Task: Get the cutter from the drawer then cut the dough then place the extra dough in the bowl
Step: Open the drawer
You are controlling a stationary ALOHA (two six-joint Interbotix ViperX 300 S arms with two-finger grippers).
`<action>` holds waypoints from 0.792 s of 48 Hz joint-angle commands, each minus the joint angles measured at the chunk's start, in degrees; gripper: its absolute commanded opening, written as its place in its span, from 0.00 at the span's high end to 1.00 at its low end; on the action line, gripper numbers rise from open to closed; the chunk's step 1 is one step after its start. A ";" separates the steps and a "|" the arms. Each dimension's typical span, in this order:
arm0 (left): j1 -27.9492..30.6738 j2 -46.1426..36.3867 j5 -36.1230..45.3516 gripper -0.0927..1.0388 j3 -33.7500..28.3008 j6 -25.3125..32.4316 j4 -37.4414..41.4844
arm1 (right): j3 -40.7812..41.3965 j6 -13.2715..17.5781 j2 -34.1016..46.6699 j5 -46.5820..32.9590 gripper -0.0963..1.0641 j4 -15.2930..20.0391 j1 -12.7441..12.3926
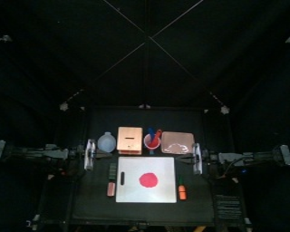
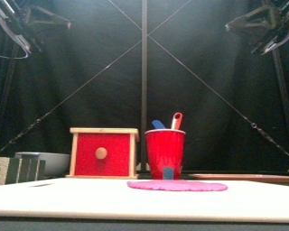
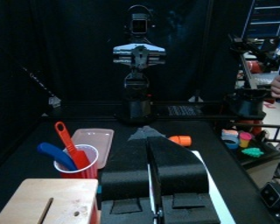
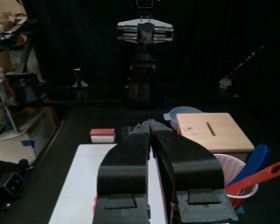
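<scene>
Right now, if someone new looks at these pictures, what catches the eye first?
The red dough disc on the white cutting board at front centre stands out most. Behind it, the wooden box with its red drawer front and the red cup stand side by side.

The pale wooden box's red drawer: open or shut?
Shut: the red drawer front sits flush within the pale wooden box, not pulled out.

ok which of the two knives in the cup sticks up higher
The red knife. In the front view its tip stands clearly above the blue knife, which only just clears the rim of the red cup.
</scene>
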 commanded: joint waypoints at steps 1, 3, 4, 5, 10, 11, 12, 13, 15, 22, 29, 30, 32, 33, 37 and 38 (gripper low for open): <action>1.14 0.97 -2.90 0.91 -0.79 -0.35 -2.37 | -1.32 -0.26 2.64 -0.18 0.93 0.00 -2.02; 1.14 0.97 -4.13 0.91 -0.70 -0.44 -3.60 | -2.02 -0.18 3.96 -0.26 0.91 -0.09 -2.72; 1.05 0.97 -4.83 0.91 -0.62 -0.53 -4.48 | -2.90 -0.26 5.36 -0.35 0.91 -0.09 -3.52; 1.05 1.05 -5.45 0.91 -0.35 -0.53 -5.36 | -3.52 -0.35 6.33 -0.44 0.90 -0.09 -3.96; 0.53 2.72 -9.58 0.91 1.32 -1.41 -13.54 | -8.26 0.00 12.30 -0.35 0.89 -0.09 -7.12; 0.53 3.16 -10.20 0.91 1.58 -1.76 -15.38 | -9.32 0.09 13.71 -0.44 0.89 -0.09 -7.65; 0.44 3.69 -10.90 0.91 1.85 -2.11 -17.40 | -10.55 0.09 15.21 -0.44 0.89 -0.09 -8.17; 0.44 4.31 -11.16 0.91 2.11 -2.55 -19.42 | -11.69 0.26 16.70 -0.44 0.89 -0.18 -8.79; 0.35 5.80 -11.60 0.91 2.46 -3.34 -23.38 | -14.85 0.35 20.65 -0.35 0.89 -0.09 -10.02; -0.09 11.95 -11.69 0.90 3.34 -4.57 -36.65 | -24.52 0.26 31.90 -0.09 0.89 -0.18 -12.39; -2.64 17.23 -11.78 0.91 2.11 -5.63 -45.79 | -35.60 0.09 43.68 1.05 0.89 -0.62 -12.83; -2.99 18.19 -11.69 0.90 1.67 -5.71 -47.55 | -37.09 0.18 45.09 1.58 0.89 -0.97 -12.83; -3.43 19.42 -11.51 0.90 1.23 -5.80 -49.22 | -40.08 0.18 47.99 3.16 0.89 -1.76 -12.92; -3.78 20.04 -11.43 0.90 0.97 -5.80 -49.92 | -41.57 0.18 49.39 4.22 0.89 -2.29 -12.92; -4.31 22.32 -10.46 0.90 0.35 -6.24 -52.82 | -48.16 0.18 55.90 10.55 0.89 -4.22 -12.83; -4.31 22.94 -10.37 0.90 0.26 -6.33 -53.88 | -49.57 0.18 57.13 12.30 0.89 -4.66 -12.83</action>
